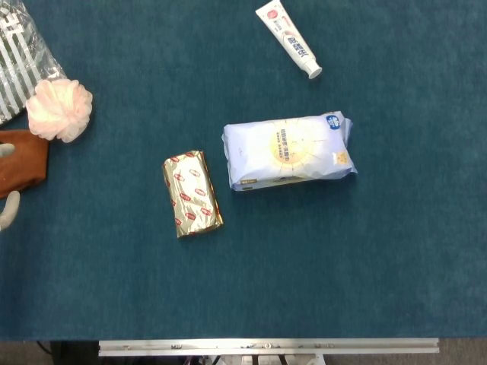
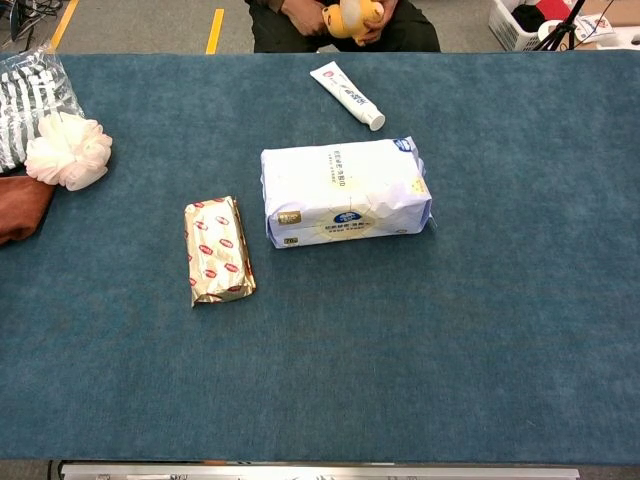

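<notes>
Only two pale fingertips of my left hand point(image 1: 7, 214) show, at the far left edge of the head view. They are spread apart over the near end of a brown cloth point(image 1: 21, 163) and hold nothing. My right hand is out of both views. A white and blue tissue pack point(image 1: 289, 152) point(image 2: 345, 192) lies flat mid-table. A gold foil packet point(image 1: 192, 193) point(image 2: 218, 249) lies to its left. No hand touches either.
A toothpaste tube point(image 1: 289, 39) point(image 2: 347, 95) lies at the far side. A pink bath pouf point(image 1: 59, 110) point(image 2: 68, 150) and a striped plastic bag point(image 1: 19, 68) sit at the far left. A person holding a yellow toy point(image 2: 345, 15) sits behind the blue table point(image 2: 450, 340).
</notes>
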### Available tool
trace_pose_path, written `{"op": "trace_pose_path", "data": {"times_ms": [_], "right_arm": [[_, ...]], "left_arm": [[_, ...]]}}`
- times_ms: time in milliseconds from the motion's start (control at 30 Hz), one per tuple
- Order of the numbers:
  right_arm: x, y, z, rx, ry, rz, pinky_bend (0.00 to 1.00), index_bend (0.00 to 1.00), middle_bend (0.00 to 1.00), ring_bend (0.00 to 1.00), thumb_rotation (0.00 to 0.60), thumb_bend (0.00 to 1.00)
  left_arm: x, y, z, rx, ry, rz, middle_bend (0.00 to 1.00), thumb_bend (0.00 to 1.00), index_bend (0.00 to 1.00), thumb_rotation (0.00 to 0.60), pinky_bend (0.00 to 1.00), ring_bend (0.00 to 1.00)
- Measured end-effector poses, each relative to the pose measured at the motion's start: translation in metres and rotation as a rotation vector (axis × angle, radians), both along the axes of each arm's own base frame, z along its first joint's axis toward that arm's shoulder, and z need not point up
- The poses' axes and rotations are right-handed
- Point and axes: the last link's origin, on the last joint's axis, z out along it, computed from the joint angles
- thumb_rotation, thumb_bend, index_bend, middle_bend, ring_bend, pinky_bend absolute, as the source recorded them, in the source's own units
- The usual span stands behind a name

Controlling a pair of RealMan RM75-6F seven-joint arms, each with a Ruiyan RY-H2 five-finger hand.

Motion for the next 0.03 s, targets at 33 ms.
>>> {"op": "trace_pose_path", "data": {"times_ms": [33], "right_arm": [[0.0004,-0.0007,-0.0006,0.0,-0.005,0.004,0.2,0.3,0.4,0.24,0.6,0.29]], "left_arm": [[-0.0001,0.0002,0.0,0.001,0.0,0.001,0.24,0.35,0.24,0.6,0.25,0.18]]}}
